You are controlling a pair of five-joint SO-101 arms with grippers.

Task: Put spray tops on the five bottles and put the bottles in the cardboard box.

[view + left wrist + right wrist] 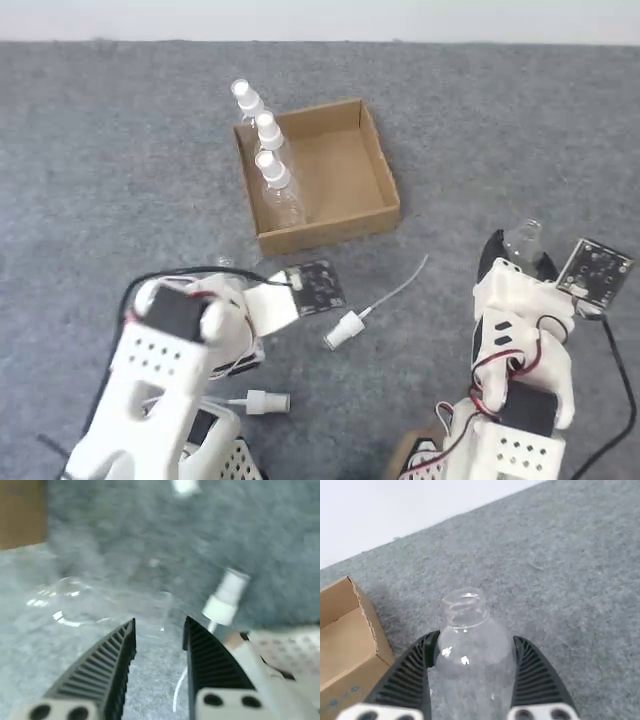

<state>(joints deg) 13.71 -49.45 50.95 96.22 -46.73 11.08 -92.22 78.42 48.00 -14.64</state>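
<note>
While right gripper [475, 638] clasps an uncapped bottle [469, 656], left gripper [160, 622] parted, empty, by a lying bottle [85, 605].

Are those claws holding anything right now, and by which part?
The right gripper clamps a topless clear bottle by its rounded body, just below the neck. The left gripper is open and holds nothing.
</note>
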